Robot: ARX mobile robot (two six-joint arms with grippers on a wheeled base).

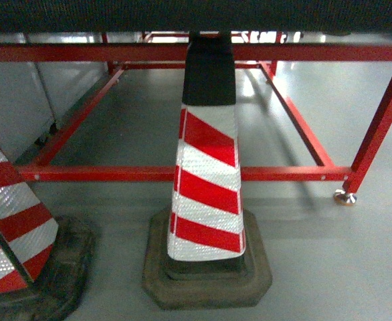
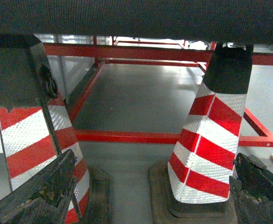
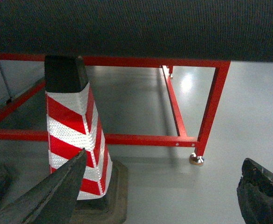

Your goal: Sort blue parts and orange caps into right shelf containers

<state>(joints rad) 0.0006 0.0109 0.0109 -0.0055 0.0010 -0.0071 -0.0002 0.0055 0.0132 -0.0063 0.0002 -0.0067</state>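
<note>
Currently, by label:

Head view: one red-and-white striped cone point(image 1: 206, 194) w/ black tip stands mid-frame on a dark rubber base; a 2nd striped cone point(image 1: 12, 227) is cut off at lower left.
Frame: red steel frame point(image 1: 182, 174) runs behind the cones, horizontal bar across mid-frame, leg at right ending in a silvery foot point(image 1: 345, 197).
Floor: grey glossy floor point(image 1: 330, 267), light reflections at top.
Top edge: dark textured surface point(image 1: 196, 13) spans the top of all 3 views.
Left tool point(image 2: 150, 191): both dark, worn fingers show at bottom corners of the left wrist view, spread wide apart, nothing between them; cones seen beyond, one left, one right.
Right tool point(image 3: 164, 196): fingers at lower left and lower right of the right wrist view, spread apart, holding nothing; one cone behind the left finger.
Task things: blue parts, orange caps, shelf, containers – none seen in any view; where they are can't be told.
</note>
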